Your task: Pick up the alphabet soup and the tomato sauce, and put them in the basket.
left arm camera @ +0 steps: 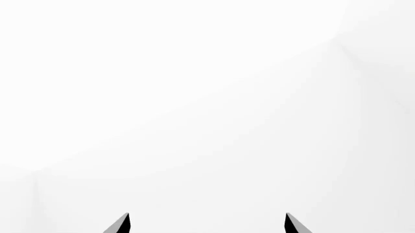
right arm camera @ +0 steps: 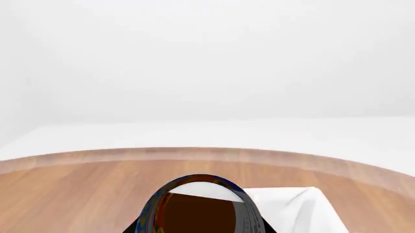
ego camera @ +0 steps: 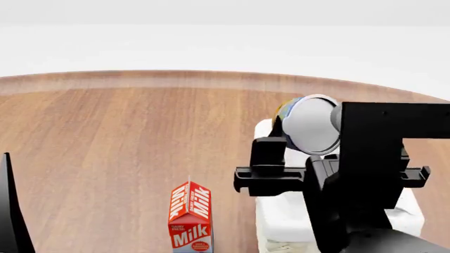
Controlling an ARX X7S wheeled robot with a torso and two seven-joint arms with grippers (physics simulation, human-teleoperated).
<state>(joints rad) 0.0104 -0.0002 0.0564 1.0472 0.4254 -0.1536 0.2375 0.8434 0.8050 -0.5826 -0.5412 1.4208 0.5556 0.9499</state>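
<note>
My right gripper [ego camera: 307, 150] is shut on the alphabet soup [ego camera: 309, 126]. The can lies tipped on its side, its silver end facing the head camera and a blue and yellow label at its edge. It hangs over the basket [ego camera: 281, 216], whose white cloth liner shows beneath the arm. In the right wrist view the alphabet soup [right arm camera: 198, 208] fills the space between the jaws, with the basket liner [right arm camera: 304, 208] just beyond. My left gripper [left arm camera: 207, 224] is open and empty, facing blank white space. The tomato sauce is out of view.
A red and white milk carton [ego camera: 189, 219] stands on the round wooden table [ego camera: 126, 132], left of the basket. A black part of my left arm [ego camera: 10, 211] shows at the head view's lower left edge.
</note>
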